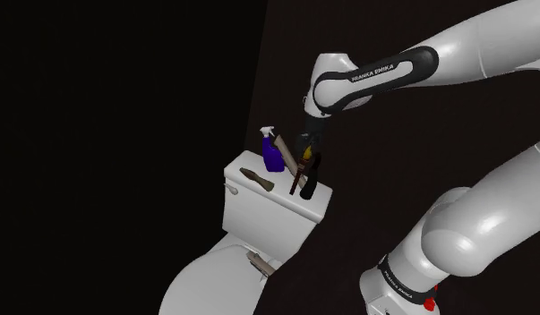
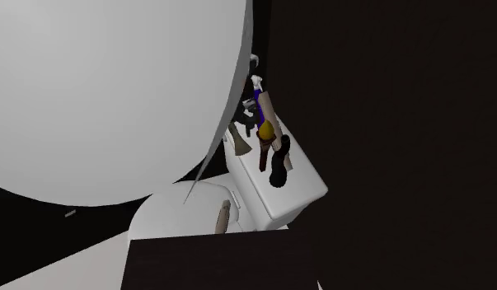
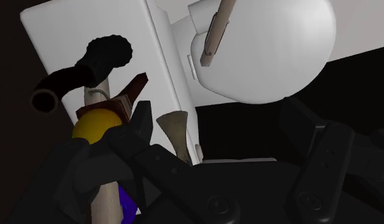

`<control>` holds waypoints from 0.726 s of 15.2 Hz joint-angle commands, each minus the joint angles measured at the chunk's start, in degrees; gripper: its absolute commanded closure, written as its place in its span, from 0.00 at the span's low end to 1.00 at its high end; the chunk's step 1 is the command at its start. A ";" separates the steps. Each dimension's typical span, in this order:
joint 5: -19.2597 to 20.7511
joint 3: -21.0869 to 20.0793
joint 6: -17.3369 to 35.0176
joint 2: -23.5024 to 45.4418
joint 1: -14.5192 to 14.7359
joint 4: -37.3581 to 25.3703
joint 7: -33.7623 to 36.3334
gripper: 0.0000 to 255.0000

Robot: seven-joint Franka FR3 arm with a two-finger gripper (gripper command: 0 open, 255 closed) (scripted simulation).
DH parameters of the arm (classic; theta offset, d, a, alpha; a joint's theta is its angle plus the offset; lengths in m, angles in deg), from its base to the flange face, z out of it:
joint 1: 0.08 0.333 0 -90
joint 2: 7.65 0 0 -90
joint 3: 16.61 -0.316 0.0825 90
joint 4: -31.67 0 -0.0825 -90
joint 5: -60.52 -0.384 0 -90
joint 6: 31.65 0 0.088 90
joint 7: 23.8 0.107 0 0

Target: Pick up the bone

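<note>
The bone (image 1: 257, 179) is a brown, knob-ended piece lying on the white toilet tank lid (image 1: 250, 201), toward the shoulder view's left. My black gripper (image 1: 305, 154) hangs over the lid's other end, among a cluster of tools. In the wrist view the bone's pale flared end (image 3: 174, 129) shows just inside one finger (image 3: 143, 122), apart from the other finger (image 3: 327, 154). The gripper (image 3: 235, 143) is open and nothing is clasped.
A blue spray bottle (image 1: 273, 154), a brown-handled tool with a yellow ball (image 3: 95, 125) and a black curved handle (image 3: 88, 63) crowd the tank lid beside the gripper. A tan stick (image 1: 259, 261) lies on the toilet seat lid (image 1: 201, 282). Dark walls surround the toilet.
</note>
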 commanded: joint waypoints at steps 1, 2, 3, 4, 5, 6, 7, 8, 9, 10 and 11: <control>-0.28 0.16 3.30 4.48 0.26 -1.39 -1.15 0.00; -0.45 0.28 4.76 6.79 0.29 -2.32 -1.86 0.00; -0.65 0.36 6.16 9.11 0.32 -3.33 -2.56 0.00; -0.87 0.42 7.47 11.43 0.33 -4.41 -3.27 0.00; -1.11 0.44 8.72 13.75 0.31 -5.57 -3.98 0.00; -1.37 0.43 9.88 16.06 0.28 -6.80 -4.68 0.00; -1.63 0.39 10.97 18.38 0.24 -8.11 -5.38 0.00; -1.89 0.32 11.98 20.68 0.17 -9.49 -6.07 0.00; -2.15 0.22 12.91 22.99 0.08 -10.94 -6.74 0.00; -2.40 0.09 13.76 25.28 -0.02 -12.47 -7.39 0.00; -2.63 -0.06 14.54 27.56 -0.14 -14.06 -8.02 0.00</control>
